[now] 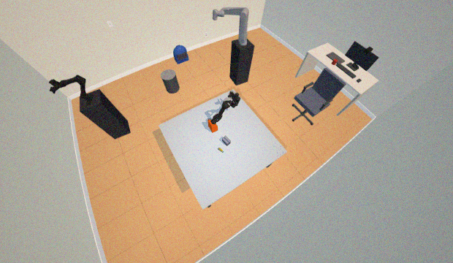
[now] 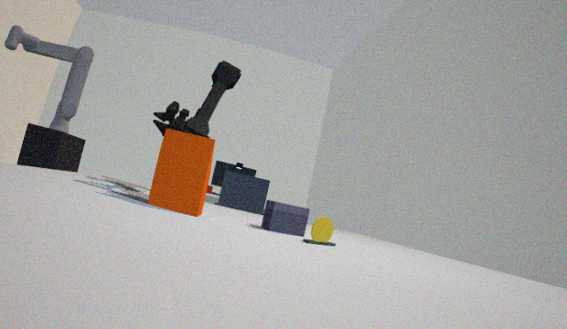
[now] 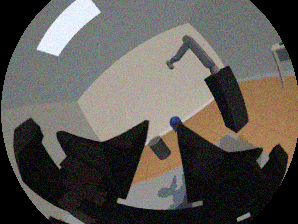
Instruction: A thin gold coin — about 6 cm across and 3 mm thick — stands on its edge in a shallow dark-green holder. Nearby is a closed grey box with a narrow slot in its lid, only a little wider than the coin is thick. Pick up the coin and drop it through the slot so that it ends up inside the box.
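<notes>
The gold coin (image 1: pixel 221 150) (image 2: pixel 322 229) stands on edge in its dark-green holder (image 2: pixel 329 244). The closed grey box (image 1: pixel 226 140) (image 2: pixel 285 220) sits close beside the holder, on the side toward the arm; its slot is too small to make out. My gripper (image 2: pixel 155 117) (image 3: pixel 162 123) is partly open, with nothing between its fingers. It is raised beyond the orange block, far from coin and box, and points away from them toward the back wall. Neither coin nor box shows in the wrist view.
An orange block (image 1: pixel 212 127) (image 2: pixel 180 174) stands on the white table (image 1: pixel 197 175) near my arm, between the gripper and the box. Off the table are a grey bin (image 1: pixel 170 82) (image 3: pixel 160 148), a grey arm on a black pedestal (image 1: pixel 241 66) (image 3: pixel 227 100), and an office chair (image 1: pixel 314 100).
</notes>
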You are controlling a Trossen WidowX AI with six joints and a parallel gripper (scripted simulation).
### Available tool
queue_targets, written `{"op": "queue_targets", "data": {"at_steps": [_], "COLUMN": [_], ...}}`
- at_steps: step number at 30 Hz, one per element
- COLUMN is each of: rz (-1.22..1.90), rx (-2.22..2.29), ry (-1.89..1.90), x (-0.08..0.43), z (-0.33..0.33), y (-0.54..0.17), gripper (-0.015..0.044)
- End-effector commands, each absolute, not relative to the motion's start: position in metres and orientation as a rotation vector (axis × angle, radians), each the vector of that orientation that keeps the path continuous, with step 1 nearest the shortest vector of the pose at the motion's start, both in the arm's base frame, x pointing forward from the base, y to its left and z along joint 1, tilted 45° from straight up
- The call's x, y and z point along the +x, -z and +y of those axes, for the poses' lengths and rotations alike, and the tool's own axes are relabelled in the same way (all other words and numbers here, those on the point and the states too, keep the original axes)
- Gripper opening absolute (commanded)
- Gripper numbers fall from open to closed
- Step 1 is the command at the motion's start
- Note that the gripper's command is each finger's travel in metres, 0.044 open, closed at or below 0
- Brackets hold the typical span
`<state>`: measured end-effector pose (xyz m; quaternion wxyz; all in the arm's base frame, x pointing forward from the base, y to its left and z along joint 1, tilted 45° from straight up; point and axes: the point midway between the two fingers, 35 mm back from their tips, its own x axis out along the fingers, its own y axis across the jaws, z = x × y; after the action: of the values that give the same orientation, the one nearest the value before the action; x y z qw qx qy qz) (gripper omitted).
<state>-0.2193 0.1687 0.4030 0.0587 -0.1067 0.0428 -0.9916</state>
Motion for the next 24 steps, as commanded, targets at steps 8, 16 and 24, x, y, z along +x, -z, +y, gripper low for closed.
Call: {"op": "queue_targets", "data": {"at_steps": [8, 16, 24], "rz": [-0.020, -0.154, -0.380], "rx": [-0.348, -0.307, -0.247], "ry": [3.458, 3.772, 4.089], "x": [-0.154, -0.070, 0.044], "z": [0.291, 0.360, 0.401], "y": [-0.385, -0.359, -0.323], "gripper": [0.0161, 0.0161, 0.0161]}}
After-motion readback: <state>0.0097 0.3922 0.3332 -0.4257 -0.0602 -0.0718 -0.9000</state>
